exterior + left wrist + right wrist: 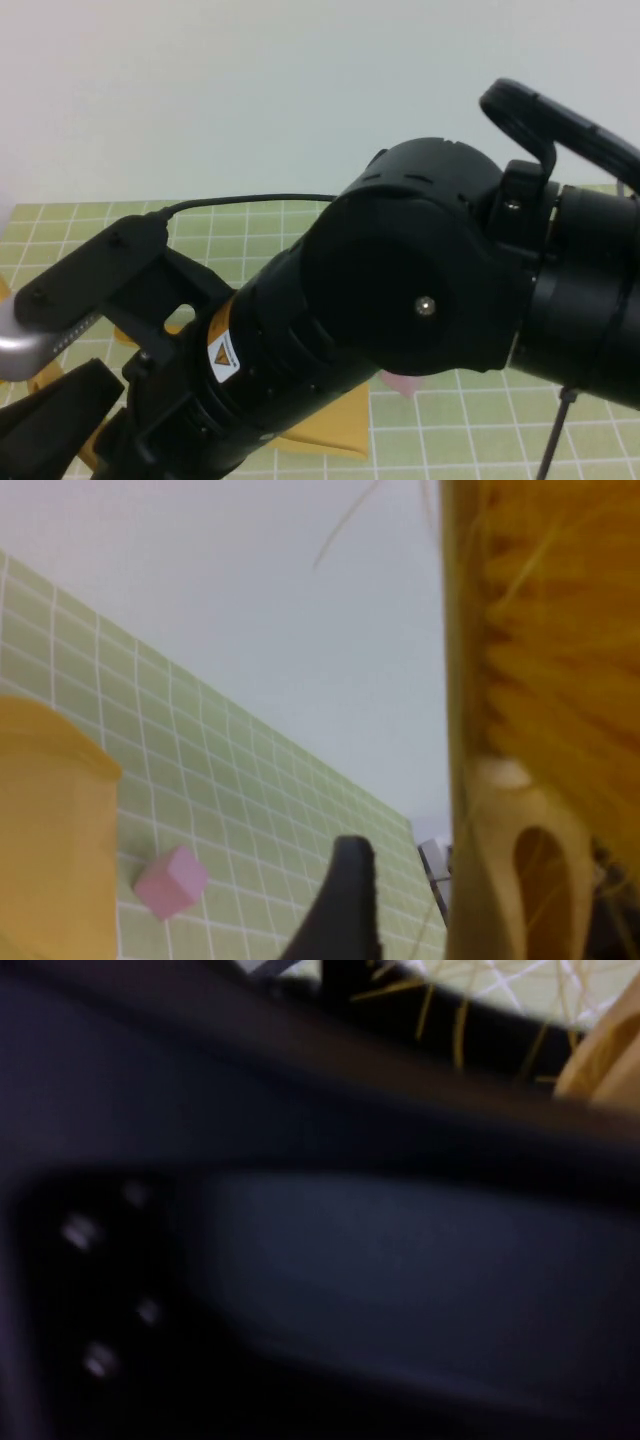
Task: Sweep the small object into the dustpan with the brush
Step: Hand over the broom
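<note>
Arms fill your high view, so steer by the left wrist. Dustpan (50, 830) lies on the bench just beside the pink cube (170, 882). Left tool (500, 880) is closing on the brush (545, 680); sweep low toward the pan (right tool's state: cannot tell).

Left wrist view: brush close to camera, 1 cube on mat.

Yellow brush (540, 680) fills one side, bristles above its looped handle. 1 small pink cube (170, 881) rests on the green grid mat (230, 770), just beside the yellow dustpan (50, 830). 1 dark fingertip (345, 900) of the left gripper shows.
</note>
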You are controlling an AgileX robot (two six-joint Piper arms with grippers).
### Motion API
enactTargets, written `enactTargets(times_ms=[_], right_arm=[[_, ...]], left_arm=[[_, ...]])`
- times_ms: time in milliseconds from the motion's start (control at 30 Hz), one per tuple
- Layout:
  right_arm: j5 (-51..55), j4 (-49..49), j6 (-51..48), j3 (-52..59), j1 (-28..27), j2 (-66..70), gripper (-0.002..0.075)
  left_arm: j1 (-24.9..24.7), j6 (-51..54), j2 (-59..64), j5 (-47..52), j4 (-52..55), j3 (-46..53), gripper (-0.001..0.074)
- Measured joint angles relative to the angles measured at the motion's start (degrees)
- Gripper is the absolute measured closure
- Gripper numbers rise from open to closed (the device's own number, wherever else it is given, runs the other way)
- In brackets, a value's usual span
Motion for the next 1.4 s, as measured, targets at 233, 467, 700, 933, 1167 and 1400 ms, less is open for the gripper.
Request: enactTargets(times_ms=[233,467,700,933,1167,1400], right_arm=[[-0.6,0.5,-3.8,-0.1,0.0,0.1,0.0540],[-0.7,1.7,-8.3,-0.1,-0.1,0.1,0.0540],[-0.6,6.1,-11.7,-0.4,-0.6,2.6,0.0488],[-0.2,11.5,-12.5,-0.1,0.0,4.3,0.0266],[2.6,11.7,-9.7,-0.1,-1.4,1.7,0.0237],[11.3,13.6,-8.5,-0.1,-6.1,-1.4,0.0235]], left_arm=[[0.0,-1.4,1.6,1.1,0.0,0.0,0.0368],[0.0,-1.1,1.6,1.1,0.7,0.0,0.0582],[0.0,-1.0,1.6,1.0,2.7,0.1,0.0582],[-0.1,-0.8,1.6,1.9,-0.1,0.0,0.0583],[-0.1,0.9,2.3,2.4,-0.6,-0.1,0.0584],[-0.1,5.4,7.3,4.6,-0.3,-0.8,0.0584]])
